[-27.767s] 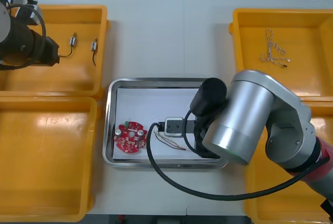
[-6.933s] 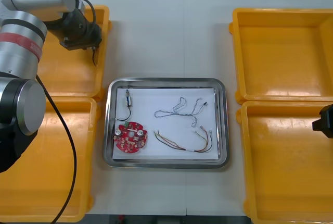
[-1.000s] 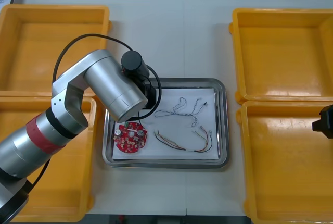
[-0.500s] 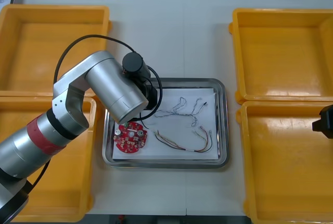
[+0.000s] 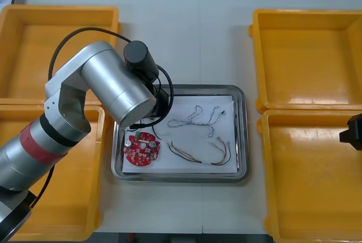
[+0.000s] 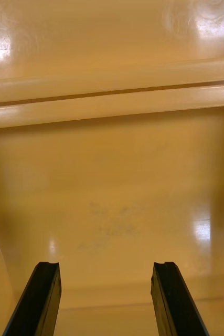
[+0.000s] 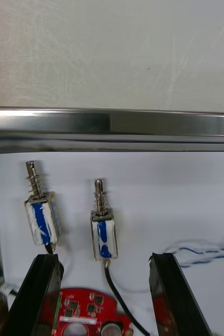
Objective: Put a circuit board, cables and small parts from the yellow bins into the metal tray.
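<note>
The metal tray [image 5: 237, 135], white inside, holds a round red circuit board [image 5: 142, 148], a twisted blue and white cable [image 5: 198, 116] and a red and yellow cable [image 5: 201, 153]. My left arm [image 5: 116, 90] hangs over the tray's back left corner. Its gripper [image 7: 109, 294] is open above two small metal parts [image 7: 41, 218] [image 7: 103, 233] that lie side by side on the white lining, touching neither finger. The circuit board [image 7: 88, 312] sits in front of the fingers. My right gripper [image 6: 105, 294] is open with nothing between its fingers, parked over the front right yellow bin [image 6: 112, 173].
Yellow bins stand at back left [image 5: 56, 51], front left [image 5: 51, 169], back right [image 5: 308, 56] and front right [image 5: 311, 175], with nothing seen in them. The tray rim [image 7: 112, 123] runs beyond the parts, with bare table behind it.
The left arm brought a second small metal part from the back left bin to the tray. In the last half second it has lifted and drawn back left. The right arm is still.
</note>
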You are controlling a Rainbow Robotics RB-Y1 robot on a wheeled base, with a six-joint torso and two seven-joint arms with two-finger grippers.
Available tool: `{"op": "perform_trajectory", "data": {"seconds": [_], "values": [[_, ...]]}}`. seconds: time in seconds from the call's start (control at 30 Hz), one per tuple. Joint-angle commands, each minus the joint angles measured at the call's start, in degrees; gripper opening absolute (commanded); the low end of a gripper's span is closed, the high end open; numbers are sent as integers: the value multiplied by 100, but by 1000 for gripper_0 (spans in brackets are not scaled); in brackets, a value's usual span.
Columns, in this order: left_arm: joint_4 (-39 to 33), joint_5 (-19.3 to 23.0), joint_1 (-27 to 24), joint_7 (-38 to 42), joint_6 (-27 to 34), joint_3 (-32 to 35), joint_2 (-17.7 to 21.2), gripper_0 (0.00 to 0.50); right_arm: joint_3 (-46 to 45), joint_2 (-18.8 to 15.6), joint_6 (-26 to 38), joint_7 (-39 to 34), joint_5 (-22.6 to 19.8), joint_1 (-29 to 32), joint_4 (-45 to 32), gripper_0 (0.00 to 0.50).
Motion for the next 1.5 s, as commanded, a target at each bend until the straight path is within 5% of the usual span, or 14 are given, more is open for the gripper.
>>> {"op": "perform_trajectory", "data": {"seconds": [0.03,0.43,0.77,1.5], "values": [[-488,238,-95,384,419,444,-59,500,-199,29,17,-230,-1,69,-162,500],[-1032,738,-148,-398,1527,1472,248,500,-199,29,17,-230,-1,69,-162,500],[-1393,1363,-113,-670,1558,2237,652,500,-199,29,17,-230,-1,69,-162,500],[-1903,1767,1205,-2920,1558,4179,1496,500,-199,29,17,-230,-1,69,-162,500]]}}
